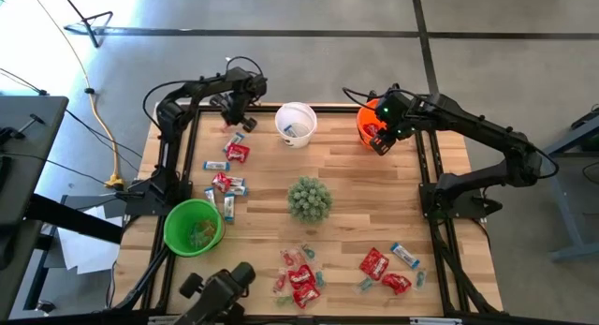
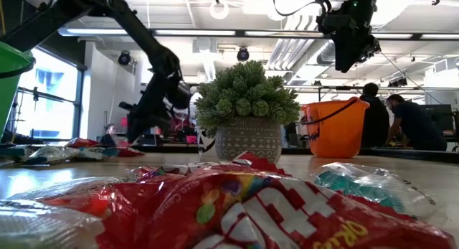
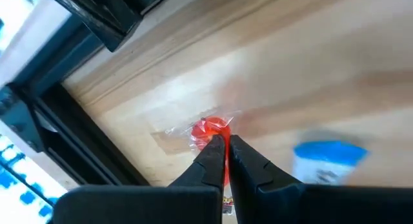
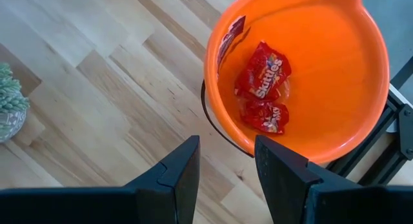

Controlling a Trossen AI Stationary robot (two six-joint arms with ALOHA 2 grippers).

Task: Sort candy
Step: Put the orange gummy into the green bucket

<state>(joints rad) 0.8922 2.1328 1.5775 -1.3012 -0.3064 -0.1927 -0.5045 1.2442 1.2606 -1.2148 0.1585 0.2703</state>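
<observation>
My left gripper (image 1: 234, 122) is at the table's far left, shut on a small red sweet in a clear wrapper (image 3: 208, 130). A blue-and-white wrapper (image 3: 329, 161) lies close by. My right gripper (image 1: 378, 138) hangs open above the orange bucket (image 4: 213, 62), over its rim, touching nothing. Red packets (image 4: 261, 72) lie on the bucket's floor. More candy lies loose on the table: red packets (image 1: 238, 152) and blue-and-white wrappers (image 1: 216, 165) on the left, and a red heap (image 1: 299, 273) and further packets (image 1: 374, 262) near the front edge. My left gripper pinches the red sweet between its two fingertips (image 3: 216, 150), by the twisted wrapper end (image 3: 224, 167). The red body and clear wrapper stick out past the tips. I cannot tell whether the sweet is lifted clear of the table.
A white bucket (image 1: 296, 124) stands at the far middle and a green bucket (image 1: 194, 225) at the near left. A spiky green plant in a pot (image 1: 309, 199) stands mid-table. People (image 2: 412, 120) are in the room beyond the table. Bare wood shows right of the plant.
</observation>
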